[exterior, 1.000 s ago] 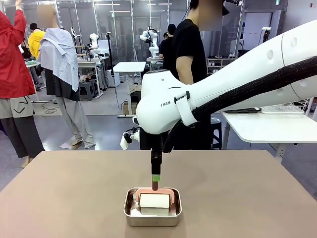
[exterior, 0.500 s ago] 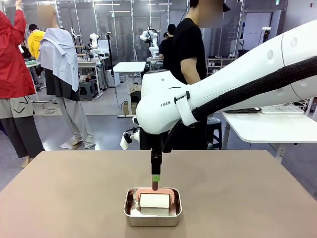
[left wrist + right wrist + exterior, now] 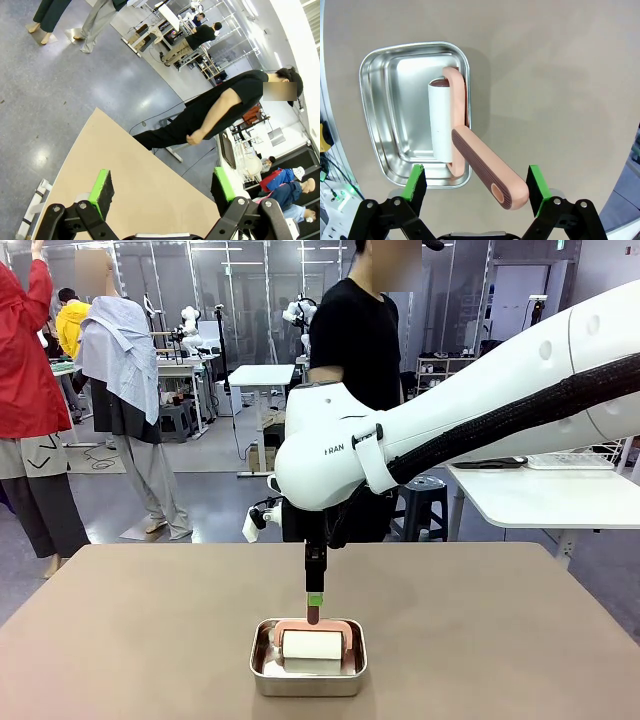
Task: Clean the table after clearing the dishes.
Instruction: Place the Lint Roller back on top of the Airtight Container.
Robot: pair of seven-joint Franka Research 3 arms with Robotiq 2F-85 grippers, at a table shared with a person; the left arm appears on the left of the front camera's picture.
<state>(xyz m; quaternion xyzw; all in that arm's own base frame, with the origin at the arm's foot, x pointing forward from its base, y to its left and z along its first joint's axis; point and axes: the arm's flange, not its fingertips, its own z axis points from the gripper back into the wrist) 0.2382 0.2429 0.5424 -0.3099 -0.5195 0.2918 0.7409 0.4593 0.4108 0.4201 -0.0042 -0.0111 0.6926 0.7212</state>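
The tan table [image 3: 500,640] carries a square steel pan [image 3: 262,680] near its front middle. In the pan lies a lint roller [image 3: 312,645] with a white roll and a pink handle that slants upward. My right gripper [image 3: 315,602] hangs straight above the pan. In the right wrist view that gripper [image 3: 477,187] is open, its green pads on either side of the roller handle [image 3: 485,172] without touching it. My left gripper [image 3: 162,187] is open and holds nothing, looking over the table's [image 3: 130,185] far edge. The dishes are in a rack on the white table.
A person in black [image 3: 355,340] stands just behind the table's far edge. A white table [image 3: 540,495] stands at the back right. My right arm [image 3: 480,420] spans the picture's right half above the table. The pan's rim [image 3: 367,100] lies left of the handle.
The person in black has stepped to the left behind the table. Both arms and the lint roller stay where they were.
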